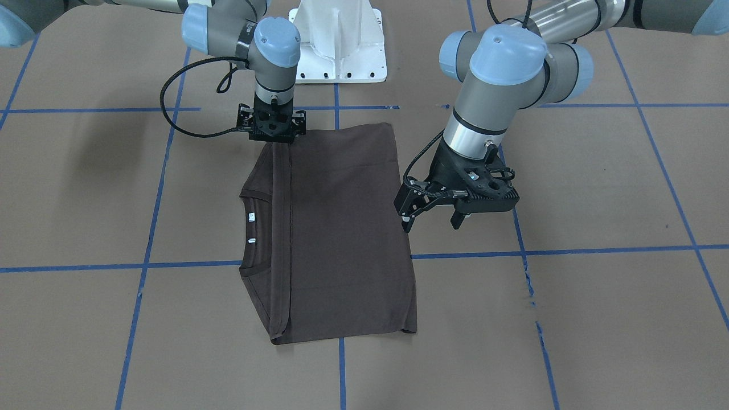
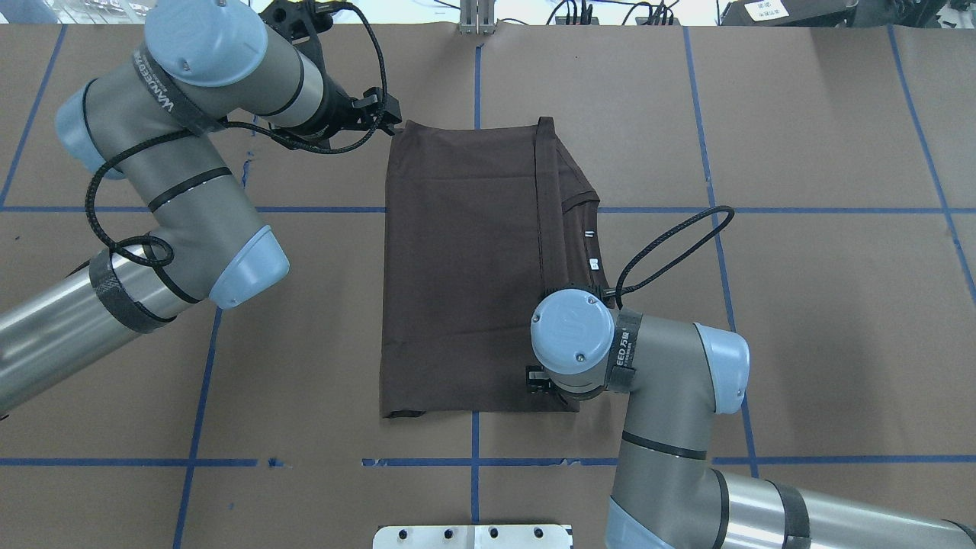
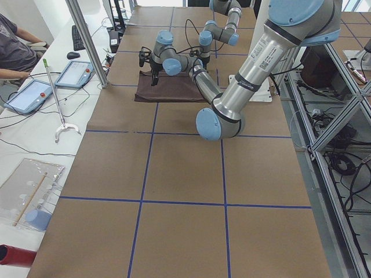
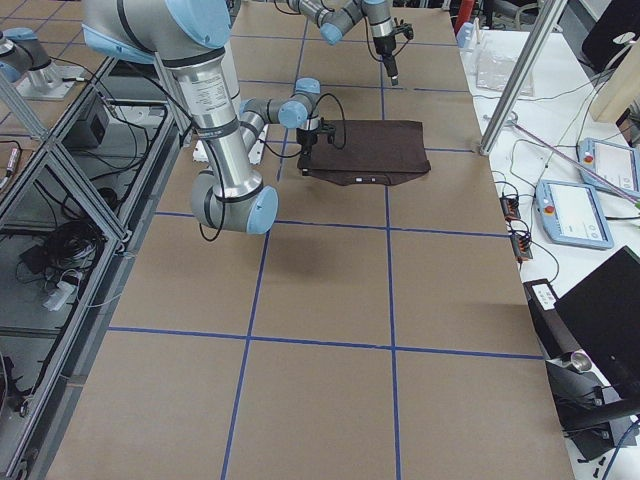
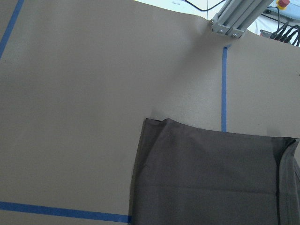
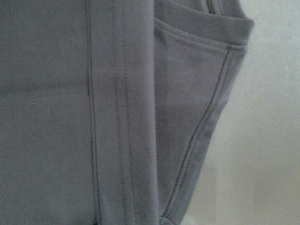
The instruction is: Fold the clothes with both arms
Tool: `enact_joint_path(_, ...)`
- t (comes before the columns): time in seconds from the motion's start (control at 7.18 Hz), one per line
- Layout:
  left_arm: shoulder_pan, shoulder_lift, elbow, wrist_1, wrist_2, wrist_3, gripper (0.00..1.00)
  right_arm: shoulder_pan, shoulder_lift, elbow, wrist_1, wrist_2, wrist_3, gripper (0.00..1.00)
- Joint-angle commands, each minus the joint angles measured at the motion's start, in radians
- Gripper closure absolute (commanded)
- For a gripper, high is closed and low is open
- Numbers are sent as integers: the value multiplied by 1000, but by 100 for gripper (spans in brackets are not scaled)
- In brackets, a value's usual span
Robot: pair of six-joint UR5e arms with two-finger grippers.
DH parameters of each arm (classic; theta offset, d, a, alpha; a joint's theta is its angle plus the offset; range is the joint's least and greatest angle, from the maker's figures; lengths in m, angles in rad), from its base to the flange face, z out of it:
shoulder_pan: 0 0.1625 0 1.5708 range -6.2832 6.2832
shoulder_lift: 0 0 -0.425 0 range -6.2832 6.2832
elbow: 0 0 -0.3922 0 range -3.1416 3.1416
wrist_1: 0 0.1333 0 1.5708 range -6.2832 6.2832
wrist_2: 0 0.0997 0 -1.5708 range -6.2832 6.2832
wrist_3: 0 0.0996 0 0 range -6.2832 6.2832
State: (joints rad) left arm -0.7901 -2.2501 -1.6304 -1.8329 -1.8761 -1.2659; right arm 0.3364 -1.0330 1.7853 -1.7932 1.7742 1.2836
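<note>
Brown desk (image 1: 598, 188) surface shows wide on every side of the folded T-shirt (image 1: 342, 228), which lies flat at its middle. The left claw (image 1: 431, 221) hangs released, raised beside the shirt's left edge. The right claw (image 1: 272, 128) stands over the corner nearest the robot; I cannot tell its grip.

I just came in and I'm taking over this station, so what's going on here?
The robot is folding a dark brown T-shirt on the table. The shirt lies flat, already folded into a rough rectangle, with its collar and white tags showing along one side. The right pincer is down at the edge nearest the white pedestal, on the collar side. I cannot tell its grip. The left pincer hovers open off the other side, holding nothing.
</note>
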Motion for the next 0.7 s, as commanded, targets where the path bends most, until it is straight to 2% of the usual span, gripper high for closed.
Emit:
enact_joint_path(0.0,2,0,-3,0,0,-1,0,13,-19,9,0,17,-7,0)
enact_joint_path(0.28,3,-2,-6,1,0,-6,0,29,-30,28,0,17,-30,0)
enact_joint_path(0.56,11,-3,-11,3,0,-7,0,44,-145,116,0,16,-75,0)
